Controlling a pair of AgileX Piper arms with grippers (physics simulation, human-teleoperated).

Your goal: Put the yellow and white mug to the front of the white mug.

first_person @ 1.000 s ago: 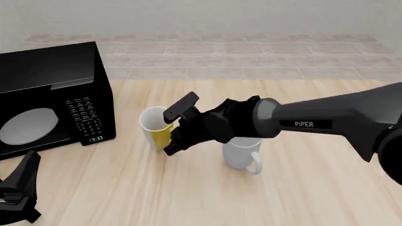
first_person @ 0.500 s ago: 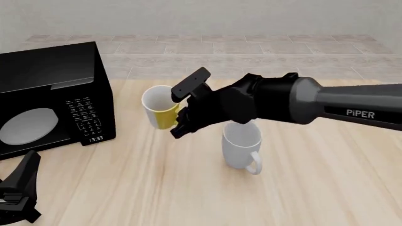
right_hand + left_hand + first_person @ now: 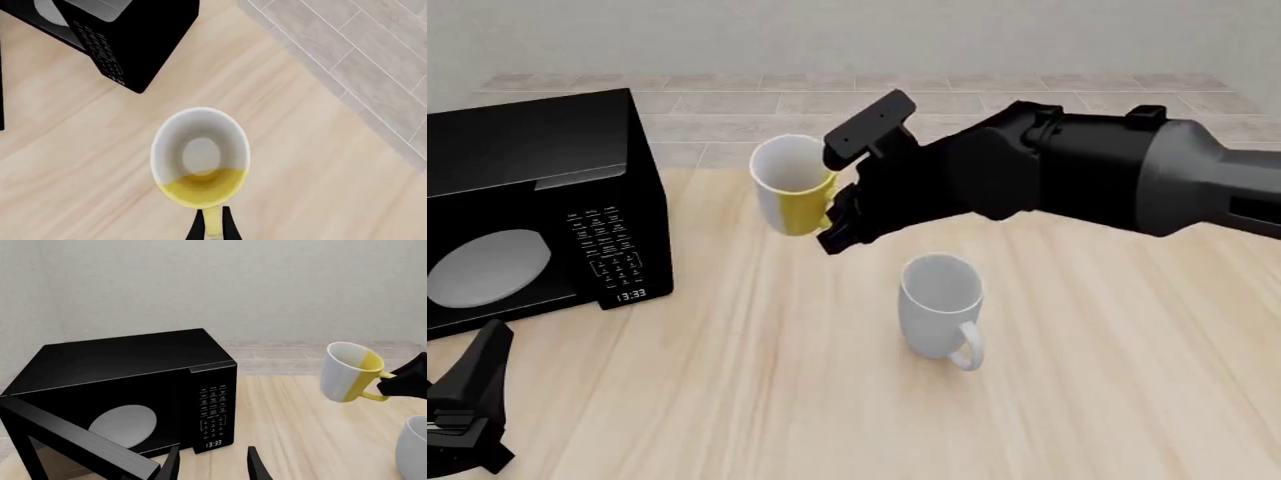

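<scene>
Gripping the yellow and white mug (image 3: 790, 187) by its yellow handle, the right tool (image 3: 843, 205) holds it clear of the table (image 3: 1094, 400), tipped with its open mouth leaning toward the black microwave (image 3: 541, 205). The right wrist view looks straight down into the mug's white inside, the two fingers (image 3: 197, 227) pinched on the handle. Below and nearer the arms, the white mug (image 3: 941, 310) stands upright on the wood, its handle turned toward the camera side, well apart from the raised one. At the near left corner the left tool (image 3: 213, 467) rests idle, fingers spread with nothing between them, facing the microwave.
</scene>
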